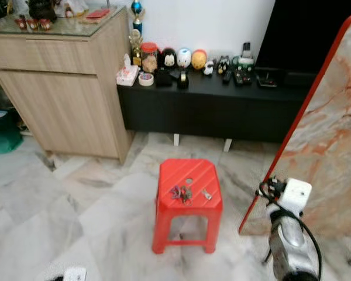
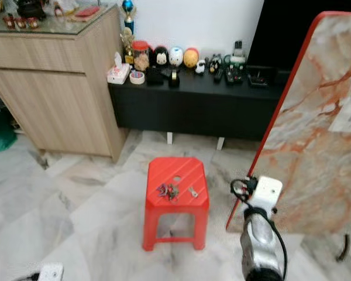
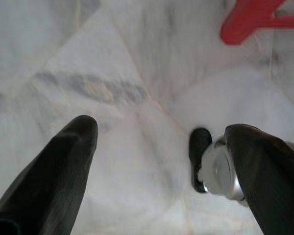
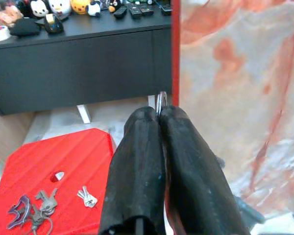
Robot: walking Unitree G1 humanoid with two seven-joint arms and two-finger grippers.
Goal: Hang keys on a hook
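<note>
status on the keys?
Right pincer shut on a small metal ring. Left pincer open, low over floor. Keys on red stool. No hook seen.

The marble board (image 1: 330,146) is cut off at the right edge. Something thin and silvery (image 4: 160,103), perhaps a ring, peeks above the right tool (image 4: 159,115), mostly hidden.
</note>
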